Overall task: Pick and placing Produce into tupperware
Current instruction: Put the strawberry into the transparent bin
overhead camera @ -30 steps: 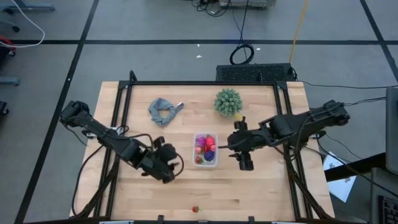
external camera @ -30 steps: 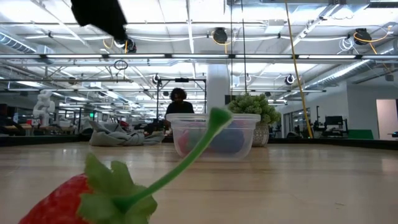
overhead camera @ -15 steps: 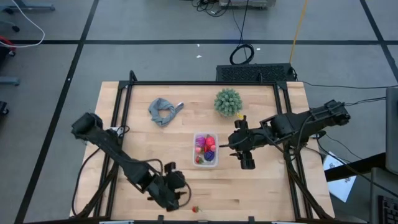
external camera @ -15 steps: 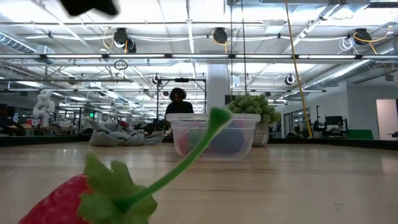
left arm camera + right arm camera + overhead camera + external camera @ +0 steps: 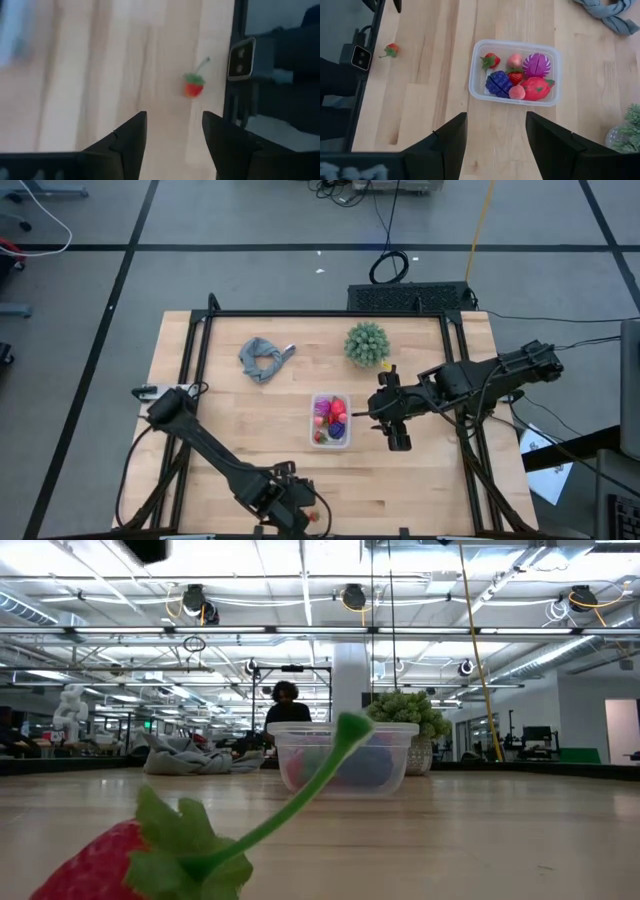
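Note:
The tupperware (image 5: pixel 330 421) stands mid-table on its base, a clear container holding several toy produce pieces, red, magenta and dark purple (image 5: pixel 516 75). One red toy strawberry (image 5: pixel 193 88) with a green stem lies alone on the wood by the table's near edge, and it fills the foreground of the low view (image 5: pixel 110 862). My left gripper (image 5: pixel 174 125) hovers open just short of that strawberry (image 5: pixel 314 517). My right gripper (image 5: pixel 495 127) is open and raised just right of the tupperware (image 5: pixel 515 72).
A round spiky green plant (image 5: pixel 366 343) stands beyond the tupperware and a crumpled grey cloth (image 5: pixel 264 358) lies at the far left. A black frame rail and a small camera block (image 5: pixel 241 59) sit right beside the strawberry at the near edge. A person (image 5: pixel 287 705) is far behind.
My left arm has swung from left of the tupperware toward the table's near edge, ending close to the lone strawberry. The strawberry, the tupperware and my right arm have stayed put.

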Robot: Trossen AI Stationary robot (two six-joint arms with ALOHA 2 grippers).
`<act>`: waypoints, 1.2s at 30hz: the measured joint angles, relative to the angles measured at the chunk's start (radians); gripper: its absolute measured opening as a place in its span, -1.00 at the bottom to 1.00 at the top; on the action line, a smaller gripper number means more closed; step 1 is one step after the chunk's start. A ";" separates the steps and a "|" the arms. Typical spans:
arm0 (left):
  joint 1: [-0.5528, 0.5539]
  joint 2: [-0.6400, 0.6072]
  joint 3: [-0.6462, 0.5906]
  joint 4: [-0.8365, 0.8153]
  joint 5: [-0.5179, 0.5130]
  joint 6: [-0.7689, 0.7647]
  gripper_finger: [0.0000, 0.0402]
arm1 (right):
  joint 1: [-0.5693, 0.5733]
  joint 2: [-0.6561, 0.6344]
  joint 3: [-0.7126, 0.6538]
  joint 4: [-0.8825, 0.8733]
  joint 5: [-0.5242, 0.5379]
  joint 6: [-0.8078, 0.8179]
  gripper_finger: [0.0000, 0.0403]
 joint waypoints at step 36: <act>0.003 0.160 0.012 0.196 0.130 0.008 -0.01 | 0.000 0.000 0.000 0.006 -0.001 -0.050 -0.04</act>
